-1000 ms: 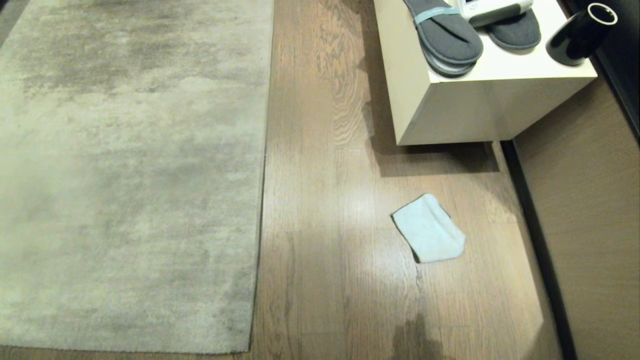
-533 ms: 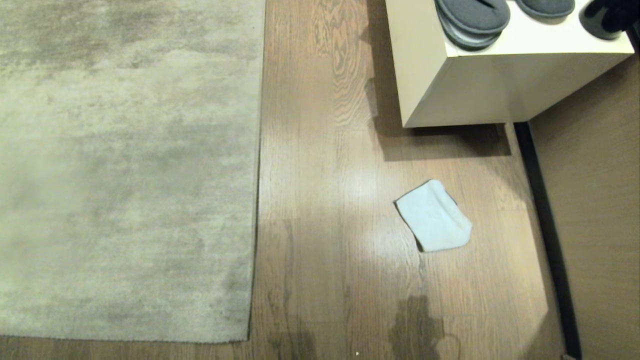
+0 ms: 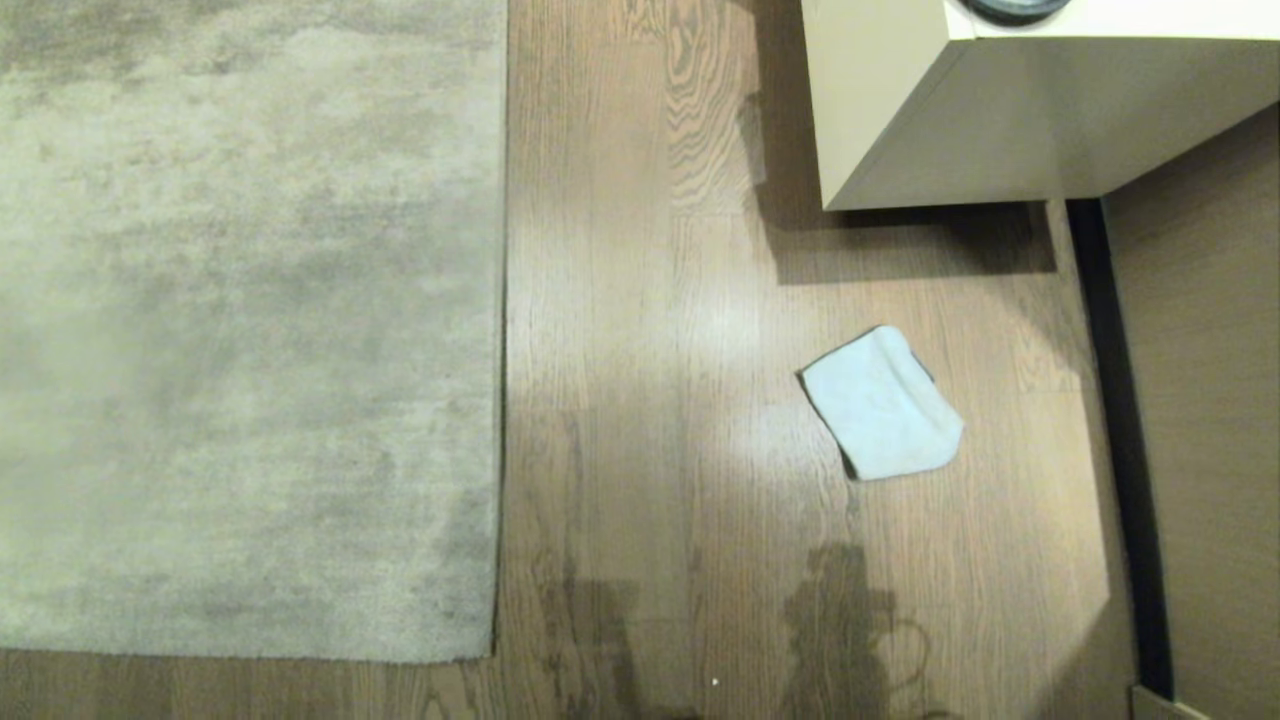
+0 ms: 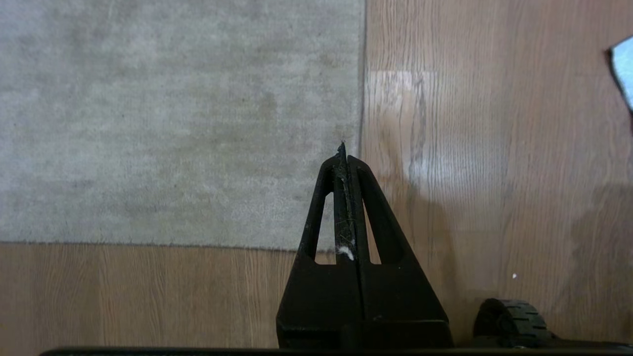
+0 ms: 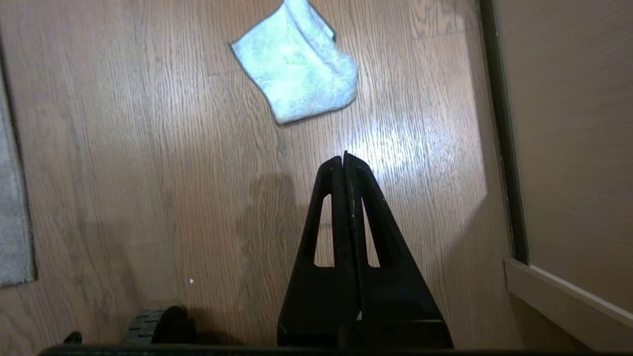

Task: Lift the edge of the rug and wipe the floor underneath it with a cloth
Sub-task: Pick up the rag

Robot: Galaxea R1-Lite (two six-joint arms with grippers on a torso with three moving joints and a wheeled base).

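Cloth (image 3: 882,404) flat on floor (image 3: 650,400), long axis seemingly diagonal

dim warm light, soft glare on the floor (image 3: 720,330), shadows below

One rug (image 3: 250,330), one cloth (image 3: 882,405), one cabinet (image 3: 1000,130) and two closed tools, left (image 4: 342,146) and right (image 5: 344,155), show.

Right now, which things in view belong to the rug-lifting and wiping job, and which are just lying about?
Job:
- rug edge, flat
- floor
- cloth, lying on the floor, apart from the rug

Lying about:
- cream cabinet
- dark item on the cabinet top, mostly cut off
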